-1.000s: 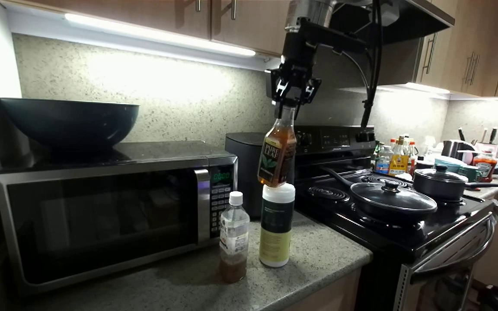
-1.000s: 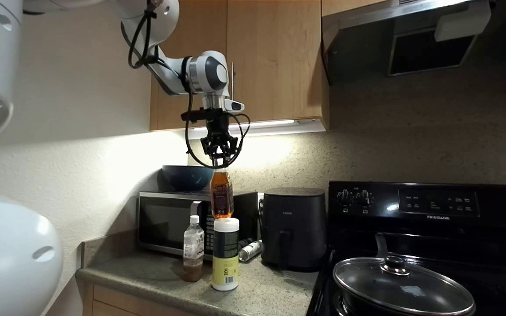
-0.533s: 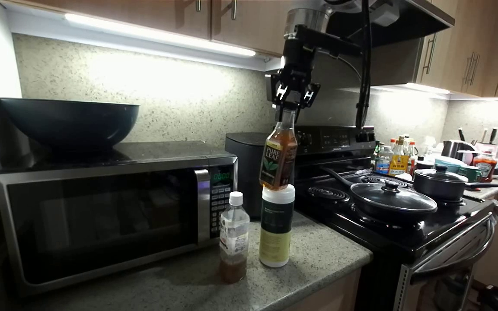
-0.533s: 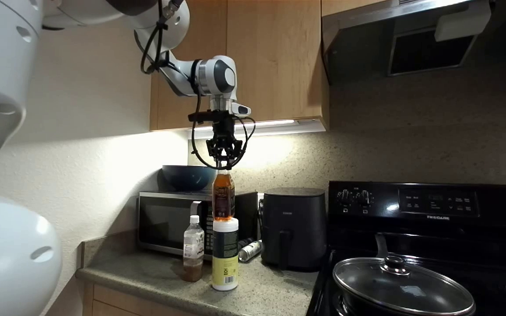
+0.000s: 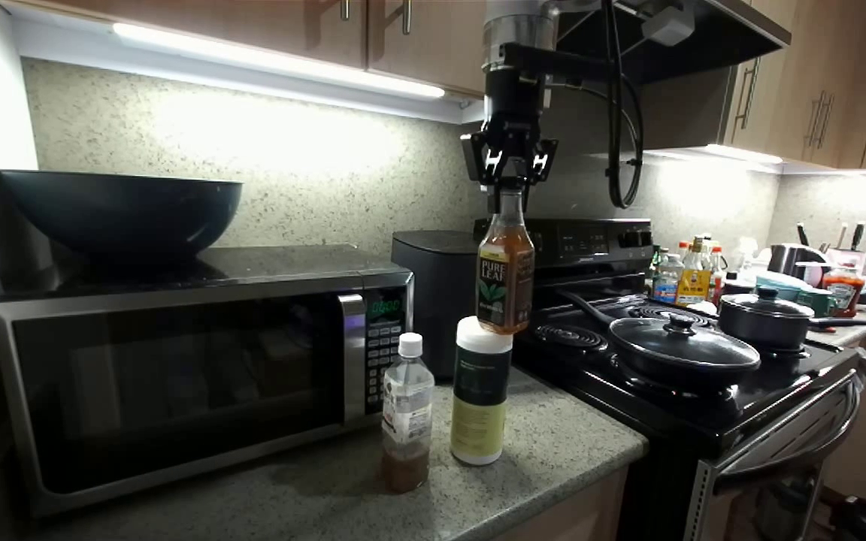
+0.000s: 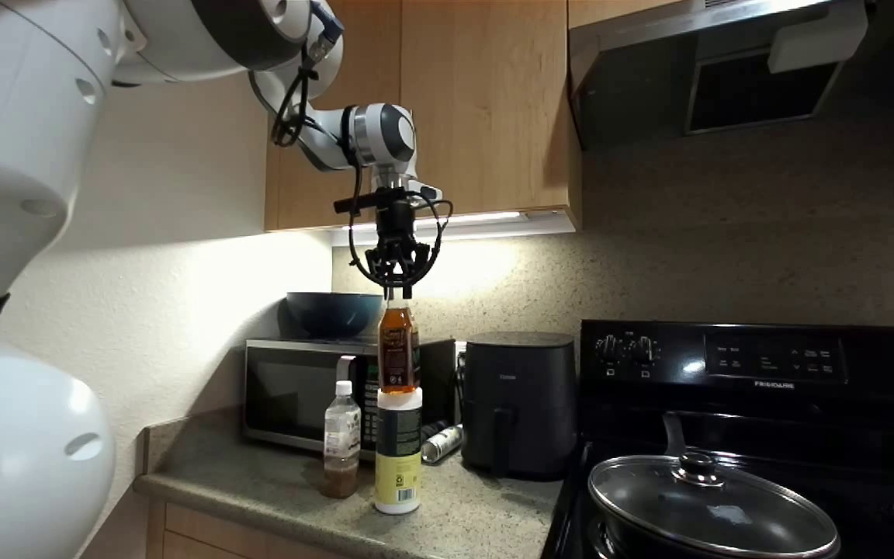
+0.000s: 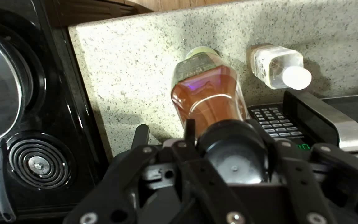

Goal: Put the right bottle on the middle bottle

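The right bottle, an amber tea bottle with a dark cap (image 5: 506,282) (image 6: 398,353), hangs nearly upright from my gripper (image 5: 510,199) (image 6: 398,293). In the wrist view the gripper (image 7: 222,126) is shut around the cap and neck of this bottle (image 7: 210,102). The middle bottle, a jar with a white lid and a dark green and yellow label (image 5: 480,398) (image 6: 398,442), stands upright below it. The held bottle's base overlaps the lid and is offset to its right in an exterior view; I cannot tell whether they touch. In the wrist view the lid is hidden behind the bottle.
A clear bottle with a white cap (image 5: 408,413) (image 6: 342,466) (image 7: 275,65) stands beside the jar. A microwave (image 5: 192,376) with a dark bowl (image 5: 121,214) stands behind. A black air fryer (image 6: 521,404) and a stove with a lidded pan (image 5: 681,353) are nearby.
My gripper has barely moved; the held bottle's base has swung right over the lid. The bottle and gripper now hang straighter. The jar and clear bottle stand where they were.
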You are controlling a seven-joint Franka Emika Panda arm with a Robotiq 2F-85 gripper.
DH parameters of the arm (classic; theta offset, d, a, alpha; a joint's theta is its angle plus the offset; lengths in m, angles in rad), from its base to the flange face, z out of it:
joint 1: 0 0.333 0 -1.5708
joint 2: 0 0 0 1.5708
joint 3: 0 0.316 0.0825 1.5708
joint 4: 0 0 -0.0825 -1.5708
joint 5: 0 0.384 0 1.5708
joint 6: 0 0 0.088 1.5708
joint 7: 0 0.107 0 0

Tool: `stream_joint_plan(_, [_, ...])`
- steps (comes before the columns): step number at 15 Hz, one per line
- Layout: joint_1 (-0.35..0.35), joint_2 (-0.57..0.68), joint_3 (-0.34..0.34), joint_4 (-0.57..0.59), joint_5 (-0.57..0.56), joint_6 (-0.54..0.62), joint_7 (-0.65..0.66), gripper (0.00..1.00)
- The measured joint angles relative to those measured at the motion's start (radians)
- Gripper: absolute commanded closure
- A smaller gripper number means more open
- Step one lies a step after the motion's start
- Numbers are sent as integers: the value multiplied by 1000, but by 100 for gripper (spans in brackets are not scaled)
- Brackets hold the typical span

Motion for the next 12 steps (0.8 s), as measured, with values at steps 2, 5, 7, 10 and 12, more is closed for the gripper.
stream_joint_plan(2, [8, 28, 0, 42, -12, -38, 0, 82])
stream_joint_plan(5, [18, 66, 0, 98, -16, -65, 0, 82])
stream_joint_plan(7, [28, 89, 0, 130, -19, -66, 0, 82])
stream_joint_plan(10, [43, 108, 2, 159, -27, -64, 0, 82])
stream_joint_plan(12, [49, 111, 1, 161, -33, -64, 0, 82])
